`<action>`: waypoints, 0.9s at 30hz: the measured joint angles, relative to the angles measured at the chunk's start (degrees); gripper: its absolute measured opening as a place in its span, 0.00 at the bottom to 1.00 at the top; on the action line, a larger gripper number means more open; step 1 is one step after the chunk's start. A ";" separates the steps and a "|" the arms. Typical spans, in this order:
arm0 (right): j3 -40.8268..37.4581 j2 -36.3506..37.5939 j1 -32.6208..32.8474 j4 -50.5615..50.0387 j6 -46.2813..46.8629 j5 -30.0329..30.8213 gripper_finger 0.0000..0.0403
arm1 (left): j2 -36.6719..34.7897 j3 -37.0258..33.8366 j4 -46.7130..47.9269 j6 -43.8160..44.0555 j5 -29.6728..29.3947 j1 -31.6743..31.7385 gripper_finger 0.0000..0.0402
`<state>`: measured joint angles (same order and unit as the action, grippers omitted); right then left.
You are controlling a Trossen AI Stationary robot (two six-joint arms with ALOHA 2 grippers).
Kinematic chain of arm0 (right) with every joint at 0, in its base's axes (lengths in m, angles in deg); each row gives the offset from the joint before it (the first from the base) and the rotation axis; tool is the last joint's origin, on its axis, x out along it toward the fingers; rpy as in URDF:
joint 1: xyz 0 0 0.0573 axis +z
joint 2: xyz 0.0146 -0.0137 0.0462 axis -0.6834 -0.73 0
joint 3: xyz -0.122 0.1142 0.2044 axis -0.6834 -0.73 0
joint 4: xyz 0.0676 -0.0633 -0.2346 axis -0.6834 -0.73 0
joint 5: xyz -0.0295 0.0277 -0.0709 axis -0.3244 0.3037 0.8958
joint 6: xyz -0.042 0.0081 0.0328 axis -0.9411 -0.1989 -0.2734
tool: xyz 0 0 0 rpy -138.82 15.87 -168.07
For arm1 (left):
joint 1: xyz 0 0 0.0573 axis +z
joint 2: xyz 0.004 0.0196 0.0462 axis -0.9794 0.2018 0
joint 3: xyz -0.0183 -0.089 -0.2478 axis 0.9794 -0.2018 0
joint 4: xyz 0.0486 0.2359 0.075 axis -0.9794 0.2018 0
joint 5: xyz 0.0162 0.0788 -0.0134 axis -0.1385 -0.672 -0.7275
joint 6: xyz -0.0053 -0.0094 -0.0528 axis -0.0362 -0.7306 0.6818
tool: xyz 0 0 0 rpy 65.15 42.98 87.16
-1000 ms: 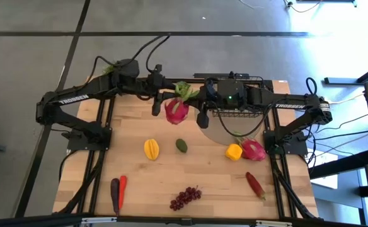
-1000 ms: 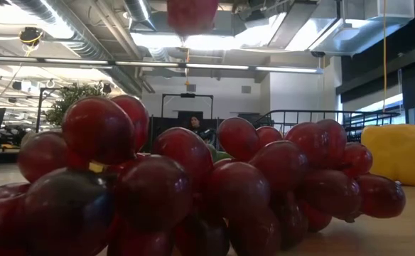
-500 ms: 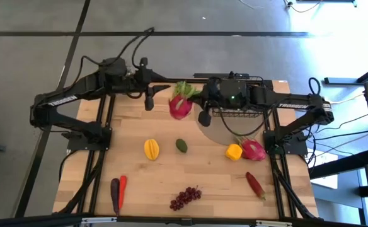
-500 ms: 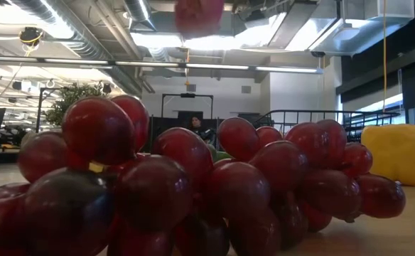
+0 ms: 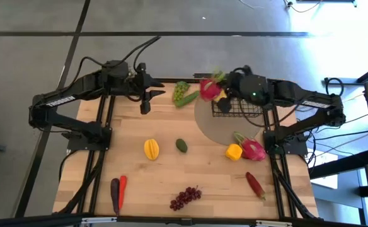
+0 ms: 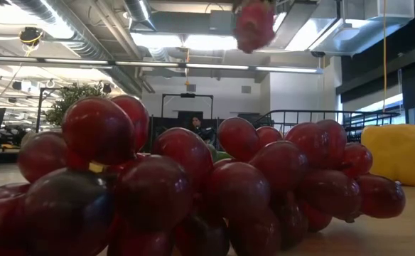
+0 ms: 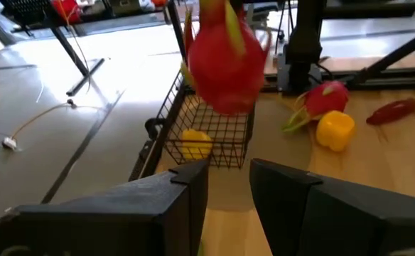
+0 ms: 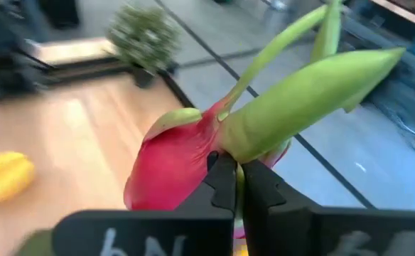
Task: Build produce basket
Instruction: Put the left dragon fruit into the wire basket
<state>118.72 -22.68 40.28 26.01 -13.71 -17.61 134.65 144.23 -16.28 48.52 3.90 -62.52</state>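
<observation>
Swinging across from centre-back to the two o'clock corner, the right tool [image 5: 217,94] now carries a pink dragon fruit [image 5: 209,89] by its green leaf, fingers pinched tight on it, hanging just beside the wire basket [image 5: 235,108]; the left tool [image 5: 147,96] has pulled away to eleven o'clock, fingers partly apart and holding nothing.

Early days, by my reckoning. Through the mesh the left wrist view shows one yellow piece [image 7: 194,144] inside the basket, and this dragon fruit looks next in.

Plenty remains out on the wooden counter [image 5: 159,180]: a second dragon fruit [image 5: 253,149] and yellow pepper [image 5: 234,152] at three o'clock, green grapes [image 5: 183,93] at twelve, starfruit [image 5: 151,149] and avocado [image 5: 181,145] mid-counter, purple grapes [image 5: 184,198] at six, chili [image 5: 254,184] at five, carrot [image 5: 122,188] and eggplant [image 5: 115,192] at seven.

Around the counter lies grey floor; beyond, an open workshop with ceiling ducts and strip lights.
</observation>
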 joint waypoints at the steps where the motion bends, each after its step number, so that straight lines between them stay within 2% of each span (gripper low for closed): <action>1: 0.00 0.48 0.00 -2.03 1.39 1.79 0.00 | 0.00 0.00 0.09 0.01 0.00 0.00 0.24; 5: -0.35 1.82 -0.98 -9.32 6.10 6.26 0.00 | 0.00 0.00 0.29 0.00 0.01 0.00 0.24; 8: -2.17 2.12 -2.97 -14.51 10.47 6.57 0.00 | 0.00 0.00 0.27 -0.02 0.02 0.00 0.24; 11: -5.96 2.53 -5.28 -15.25 11.92 5.97 0.00 | 0.00 0.00 0.25 -0.02 0.03 0.00 0.24; 18: -15.77 2.69 -11.83 -5.36 7.01 0.57 0.00 | 0.97 -0.04 0.01 0.01 -0.21 0.12 0.24; 22: -22.22 2.69 -15.49 0.01 4.54 -4.98 0.00 | 1.88 -0.03 -0.01 1.33 -3.46 0.37 0.24; 27: -31.05 2.69 -18.69 12.38 0.55 -13.95 0.00 | 2.36 0.06 -0.17 2.99 -5.96 1.40 0.24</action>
<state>87.67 -19.99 21.59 38.40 -13.16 -31.55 137.01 144.29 -16.45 51.50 -2.05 -61.12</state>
